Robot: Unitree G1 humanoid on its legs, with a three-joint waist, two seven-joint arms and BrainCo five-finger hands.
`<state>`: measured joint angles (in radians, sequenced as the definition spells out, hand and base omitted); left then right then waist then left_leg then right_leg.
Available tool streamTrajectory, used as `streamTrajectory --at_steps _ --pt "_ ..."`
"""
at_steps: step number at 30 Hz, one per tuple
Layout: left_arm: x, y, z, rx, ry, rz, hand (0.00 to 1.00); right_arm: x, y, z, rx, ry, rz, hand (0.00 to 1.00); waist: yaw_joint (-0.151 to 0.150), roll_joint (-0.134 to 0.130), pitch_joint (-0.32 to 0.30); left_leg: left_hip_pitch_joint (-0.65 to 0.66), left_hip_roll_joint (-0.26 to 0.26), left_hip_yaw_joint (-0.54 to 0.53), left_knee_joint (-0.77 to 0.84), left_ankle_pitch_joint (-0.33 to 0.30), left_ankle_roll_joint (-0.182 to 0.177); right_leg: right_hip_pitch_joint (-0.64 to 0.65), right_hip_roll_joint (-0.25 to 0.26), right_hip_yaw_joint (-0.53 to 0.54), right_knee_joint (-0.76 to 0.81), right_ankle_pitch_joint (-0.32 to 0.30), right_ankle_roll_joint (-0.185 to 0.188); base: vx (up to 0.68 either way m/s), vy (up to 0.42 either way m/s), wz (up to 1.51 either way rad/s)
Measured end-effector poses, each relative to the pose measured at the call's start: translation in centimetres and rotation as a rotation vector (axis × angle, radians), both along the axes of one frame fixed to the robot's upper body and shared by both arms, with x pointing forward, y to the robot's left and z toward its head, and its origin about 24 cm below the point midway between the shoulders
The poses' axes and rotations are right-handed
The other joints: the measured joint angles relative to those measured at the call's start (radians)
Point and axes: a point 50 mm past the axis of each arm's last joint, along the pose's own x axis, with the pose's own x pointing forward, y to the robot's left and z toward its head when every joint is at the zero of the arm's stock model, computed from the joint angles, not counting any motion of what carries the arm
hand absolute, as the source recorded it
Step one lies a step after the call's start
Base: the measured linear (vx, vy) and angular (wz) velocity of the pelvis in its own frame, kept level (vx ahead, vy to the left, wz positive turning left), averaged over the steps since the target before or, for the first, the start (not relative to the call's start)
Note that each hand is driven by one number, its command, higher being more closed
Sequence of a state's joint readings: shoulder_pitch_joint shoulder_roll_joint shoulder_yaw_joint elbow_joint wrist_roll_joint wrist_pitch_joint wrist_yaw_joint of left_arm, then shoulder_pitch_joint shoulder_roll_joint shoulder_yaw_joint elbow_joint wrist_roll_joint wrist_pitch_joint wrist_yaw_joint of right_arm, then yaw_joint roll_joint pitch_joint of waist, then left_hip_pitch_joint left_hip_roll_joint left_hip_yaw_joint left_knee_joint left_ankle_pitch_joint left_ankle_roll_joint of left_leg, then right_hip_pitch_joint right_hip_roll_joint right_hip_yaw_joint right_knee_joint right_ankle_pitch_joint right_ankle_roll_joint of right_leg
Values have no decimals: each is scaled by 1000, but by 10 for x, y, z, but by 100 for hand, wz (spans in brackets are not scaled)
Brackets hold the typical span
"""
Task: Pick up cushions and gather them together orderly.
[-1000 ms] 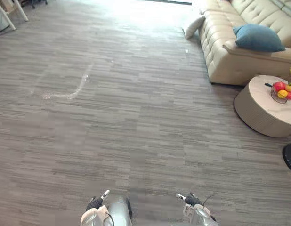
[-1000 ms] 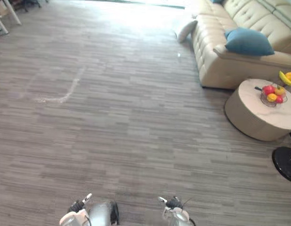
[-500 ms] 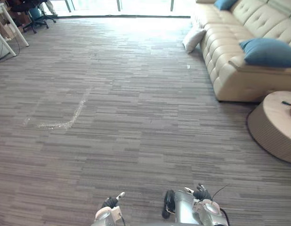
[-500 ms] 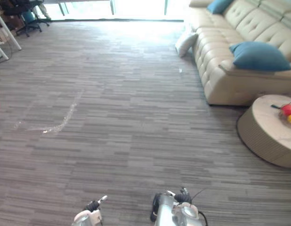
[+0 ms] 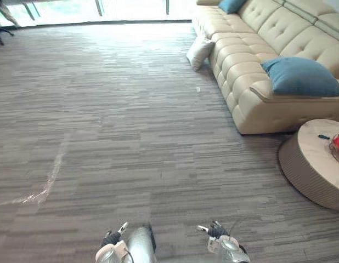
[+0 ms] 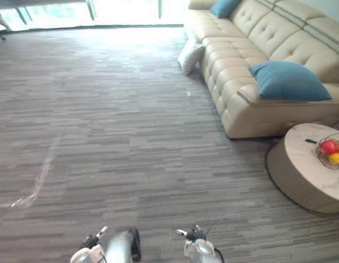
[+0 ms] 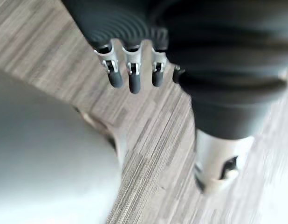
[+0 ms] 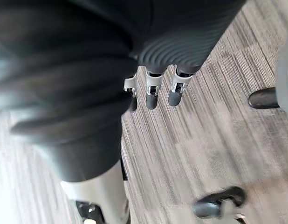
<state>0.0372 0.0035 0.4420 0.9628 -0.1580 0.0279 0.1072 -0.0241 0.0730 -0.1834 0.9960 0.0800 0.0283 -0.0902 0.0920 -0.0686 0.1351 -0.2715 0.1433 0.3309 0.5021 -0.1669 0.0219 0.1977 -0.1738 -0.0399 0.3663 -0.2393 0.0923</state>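
Grey carpet (image 5: 120, 109) runs to a white cushion (image 5: 199, 50) against the sofa (image 5: 241, 71). Left hand (image 7: 133, 80) and right hand (image 8: 151, 95) hang slack, empty. Walking over, I could clip the round table (image 5: 309, 170).

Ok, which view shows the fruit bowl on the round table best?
The right eye view: most of the fruit bowl shows on the round table. The left eye view clips it at the picture's edge. Both wrist views face the floor.
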Motion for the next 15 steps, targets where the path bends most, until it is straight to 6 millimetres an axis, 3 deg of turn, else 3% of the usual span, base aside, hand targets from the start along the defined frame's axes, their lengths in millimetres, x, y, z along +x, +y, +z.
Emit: streamTrajectory --at_steps 1,2,3,4,6,7,9,10,11,12,13,14,15 --pt "0 -1 -1 1 13 -25 0 -5 -3 -2 -5 12 -10 0 -3 -2 1 74 -26 19 -32 -36 2 -98 -30 13 242 90 37 596 281 -8" --pt "-1 -3 -2 -5 23 -35 0 -6 -5 -2 -9 14 -12 0 -11 5 5 120 -36 17 -58 -68 -3 -154 -38 20 366 182 49 577 237 2" --pt "0 -4 -3 -5 33 -52 0 -8 -7 -2 -14 13 -15 0 -22 22 25 206 -54 15 -93 -106 -17 -260 -56 31 616 225 59 570 159 11" --pt "-4 -5 -5 -11 54 -55 0 -1 -8 2 -16 -22 -14 0 -38 23 29 304 -66 15 -138 -128 -11 -349 -57 10 749 160 38 667 129 15" --pt "-1 -12 -6 -19 54 -94 0 5 -12 7 -28 -73 -20 0 -44 43 29 436 -67 17 -245 -140 -19 -486 -54 -109 723 75 -4 587 58 11" --pt "1 -14 -5 -21 52 -102 0 8 -13 9 -31 -91 -22 0 -48 46 28 460 -66 16 -266 -148 -29 -522 -56 -138 689 65 -11 416 26 16" --pt "4 -18 -5 -25 48 -125 0 15 -17 13 -40 -125 -31 0 -58 46 30 556 -65 15 -329 -163 -39 -600 -56 -238 455 54 -48 578 -69 23" --pt "7 -23 -5 -30 44 -142 0 15 -22 14 -51 -124 -39 0 -67 48 30 614 -64 8 -361 -188 -37 -612 -36 -258 252 92 -48 612 -114 33" --pt "8 -25 -5 -32 41 -147 0 14 -24 14 -56 -123 -42 0 -72 47 30 629 -63 2 -363 -199 -38 -612 -30 -254 198 109 -43 664 -175 52" --pt "8 -28 -5 -35 39 -159 0 11 -27 12 -59 -110 -51 0 -80 44 30 665 -69 -26 -363 -225 -49 -614 -15 -220 109 169 -51 588 -161 49" --pt "6 -35 -7 -49 52 -173 0 12 -36 14 -81 -110 -50 0 -90 68 28 705 -54 -61 -350 -232 -54 -615 0 -191 200 178 -110 988 -275 48" --pt "5 -50 -9 -88 54 -184 0 13 -48 15 -111 -110 -59 0 -92 109 18 685 -19 -101 -245 -197 -90 -612 0 -208 295 76 -122 827 -230 29" --pt "4 -51 -9 -92 58 -197 0 13 -50 15 -114 -110 -63 0 -95 113 16 662 -7 -121 -188 -186 -101 -608 1 -214 312 49 -126 654 -202 18"
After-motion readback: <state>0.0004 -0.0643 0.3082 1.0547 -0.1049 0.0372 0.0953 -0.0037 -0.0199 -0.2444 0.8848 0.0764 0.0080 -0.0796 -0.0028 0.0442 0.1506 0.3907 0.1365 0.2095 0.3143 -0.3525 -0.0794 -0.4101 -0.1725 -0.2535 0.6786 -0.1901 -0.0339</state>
